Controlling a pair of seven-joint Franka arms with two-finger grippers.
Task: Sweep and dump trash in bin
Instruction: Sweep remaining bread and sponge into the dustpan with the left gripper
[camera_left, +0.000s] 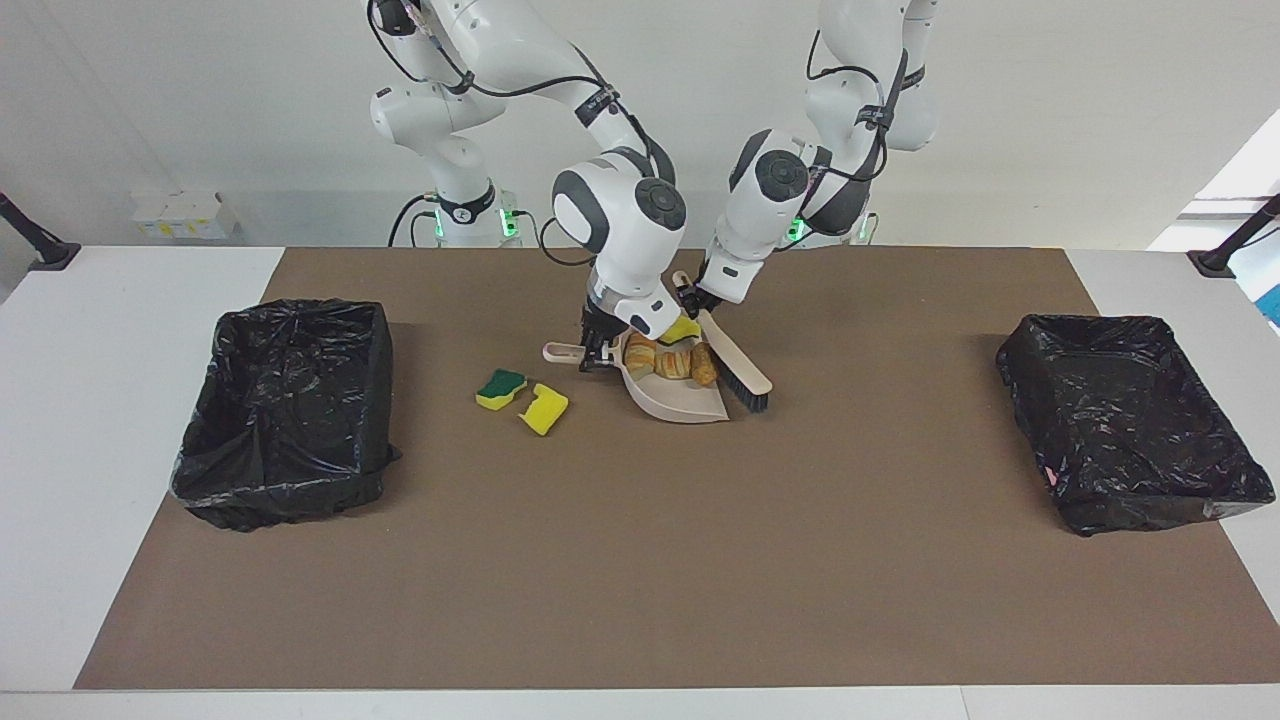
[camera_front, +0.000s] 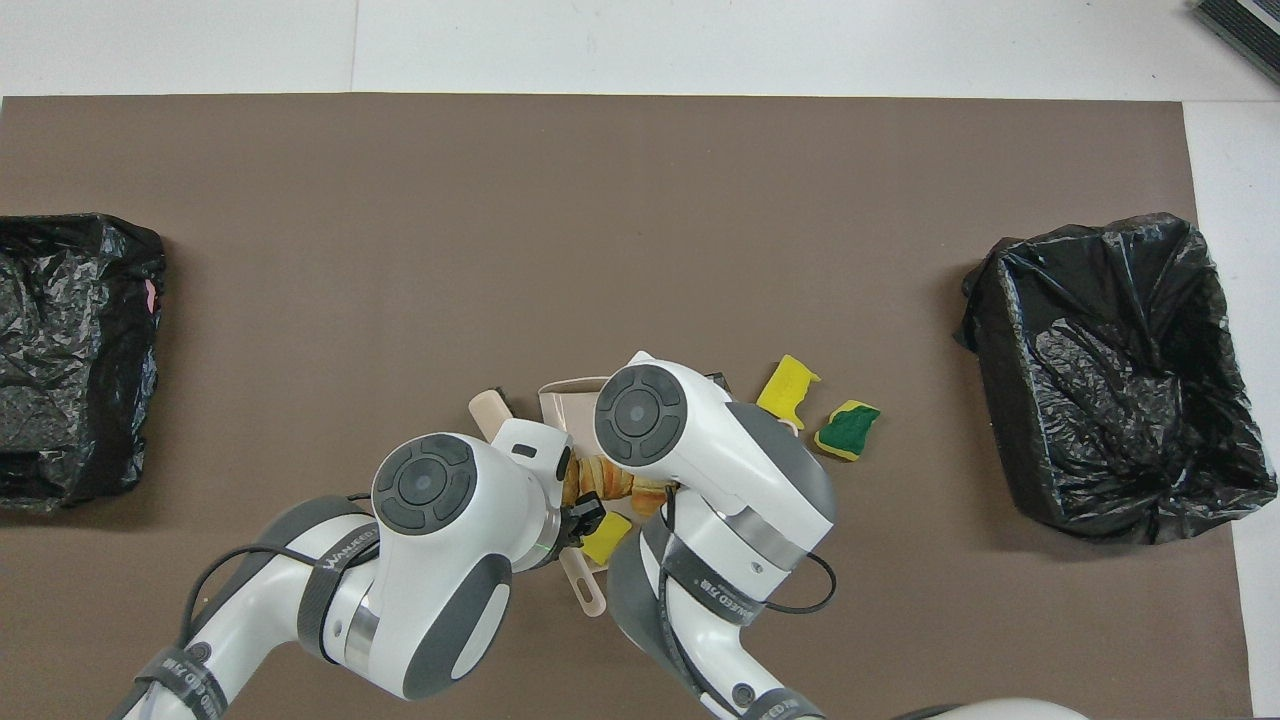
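— So, where do my two grippers stand?
— My right gripper (camera_left: 597, 352) is clamped on the handle of the beige plastic dustpan (camera_left: 690, 402), which sits on the brown mat (camera_left: 640, 560) mid-table. My left gripper (camera_left: 692, 297) is closed tight on the handle of the beige brush with black bristles (camera_left: 738, 362), whose bristles rest at the dustpan's edge toward the left arm's end.
— And the trash?
— I see golden-brown croissant-like bread pieces (camera_left: 668, 362) and a yellow sponge chunk (camera_left: 684, 329) lying in the dustpan. Two more bits lie on the mat near the dustpan, toward the right arm's end: a green-topped sponge chunk (camera_left: 500, 388) and a plain yellow sponge piece (camera_left: 544, 408), just beside each other.
— The bins?
— A black-lined bin (camera_left: 285, 410) stands at the right arm's end, another black-lined bin (camera_left: 1130, 420) at the left arm's end, both well apart from the dustpan.
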